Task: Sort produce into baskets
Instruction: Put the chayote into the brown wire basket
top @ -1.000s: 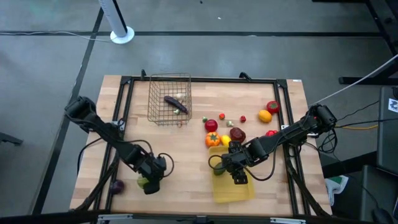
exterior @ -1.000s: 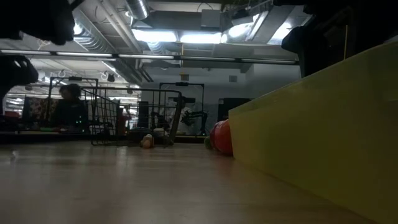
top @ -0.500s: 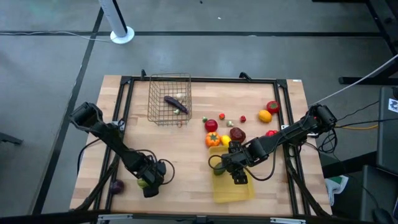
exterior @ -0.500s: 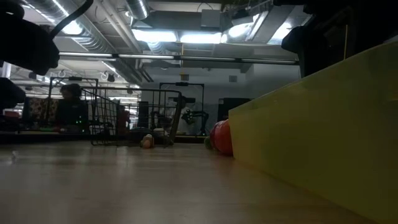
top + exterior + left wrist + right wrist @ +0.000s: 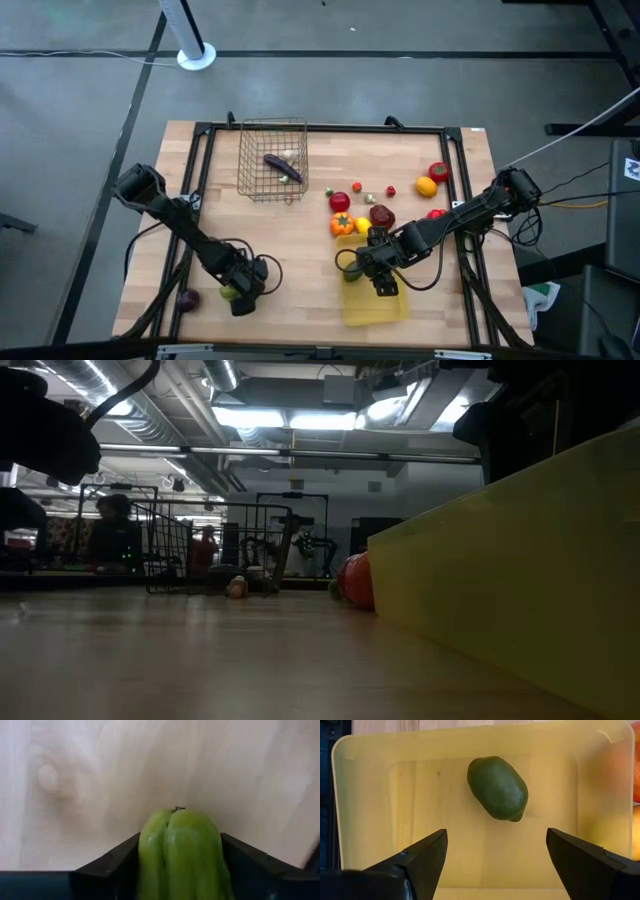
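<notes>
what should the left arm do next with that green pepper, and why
Probably lift it straight up. The left gripper has its fingers against both sides of the green pepper, which lies low on the table, far from the wire basket.

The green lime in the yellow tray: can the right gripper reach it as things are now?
Probably yes. The right gripper is open above the yellow tray, and the green lime lies alone, uncovered, ahead of its fingers.
</notes>
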`<state>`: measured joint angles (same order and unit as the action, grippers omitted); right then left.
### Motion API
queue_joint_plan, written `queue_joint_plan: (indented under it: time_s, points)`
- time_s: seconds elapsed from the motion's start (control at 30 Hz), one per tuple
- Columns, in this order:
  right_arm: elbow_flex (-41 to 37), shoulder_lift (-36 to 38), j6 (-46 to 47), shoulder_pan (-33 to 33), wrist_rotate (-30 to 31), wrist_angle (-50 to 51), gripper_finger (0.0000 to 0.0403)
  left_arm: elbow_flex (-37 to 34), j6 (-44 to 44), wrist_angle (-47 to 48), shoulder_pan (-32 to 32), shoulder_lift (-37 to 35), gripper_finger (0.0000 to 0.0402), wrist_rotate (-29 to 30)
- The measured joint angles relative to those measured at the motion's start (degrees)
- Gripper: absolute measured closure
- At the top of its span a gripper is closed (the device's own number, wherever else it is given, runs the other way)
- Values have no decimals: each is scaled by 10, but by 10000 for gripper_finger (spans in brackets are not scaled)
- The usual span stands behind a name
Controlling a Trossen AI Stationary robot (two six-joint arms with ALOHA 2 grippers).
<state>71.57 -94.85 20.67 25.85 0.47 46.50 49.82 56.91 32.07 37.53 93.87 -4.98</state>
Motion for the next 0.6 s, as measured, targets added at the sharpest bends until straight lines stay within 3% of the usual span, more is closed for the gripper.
queue_joint_plan:
  time_s: [0.13,0.6]
  points:
    - [0,0,0,0,6,0,68,0,0,-10,-23,-22,190,-11]
    - [0,0,0,0,45,1,68,1,-18,-75,-171,-146,178,1]
